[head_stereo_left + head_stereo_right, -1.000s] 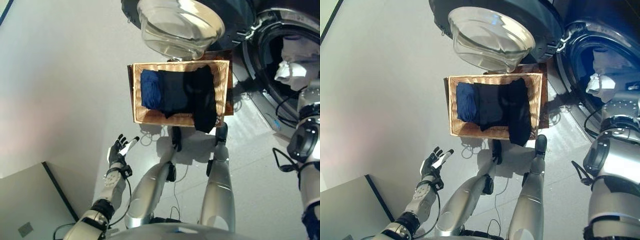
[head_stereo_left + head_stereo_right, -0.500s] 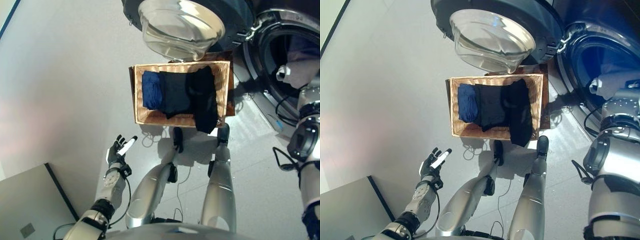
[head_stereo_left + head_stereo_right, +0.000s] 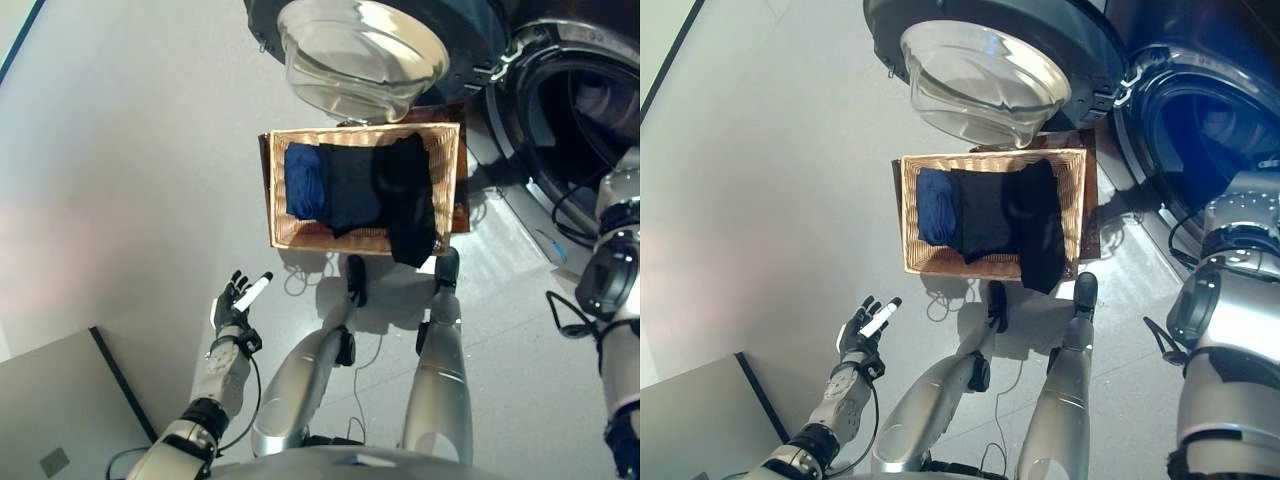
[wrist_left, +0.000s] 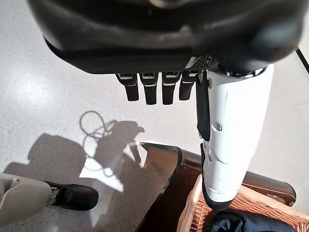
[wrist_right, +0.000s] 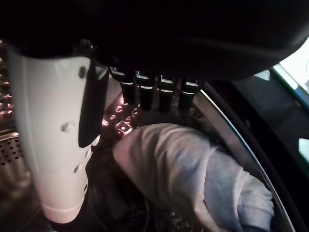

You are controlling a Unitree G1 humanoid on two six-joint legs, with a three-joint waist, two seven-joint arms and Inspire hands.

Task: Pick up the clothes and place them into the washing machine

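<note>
Change since 1 s ago: the pale garment my right hand (image 5: pixel 63 145) was carrying at the drum mouth is gone from the head views. R wrist cam now shows a soft grey-white garment (image 5: pixel 188 169) lying loose inside the drum (image 5: pixel 14 159), on the perforated metal wall. Fingers are straight and slack above it, thumb clear of the cloth, so I read the hand as released, nothing held. Means one item is delivered; R arm is deep in the washing machine (image 3: pixel 570 130) opening and I'd judge the next job is to pull it out.

Left hand (image 3: pixel 236 303) hangs over bare floor, well apart from the basket (image 3: pixel 277 218), fingers relaxed and spread, holding nothing.

Left to do: the woven wicker basket, rectangular, sits on the floor below the open door's (image 3: pixel 360 55) clear domed glass. Inside: a blue bundle (image 3: pixel 303 181) rolled against its left wall, a dark folded piece (image 3: pixel 352 185) in the middle, and a black garment (image 3: pixel 410 205) at the right, draping over the near rim. All look limp, matte fabric; the black one should snag least if lifted by its overhang.
</note>
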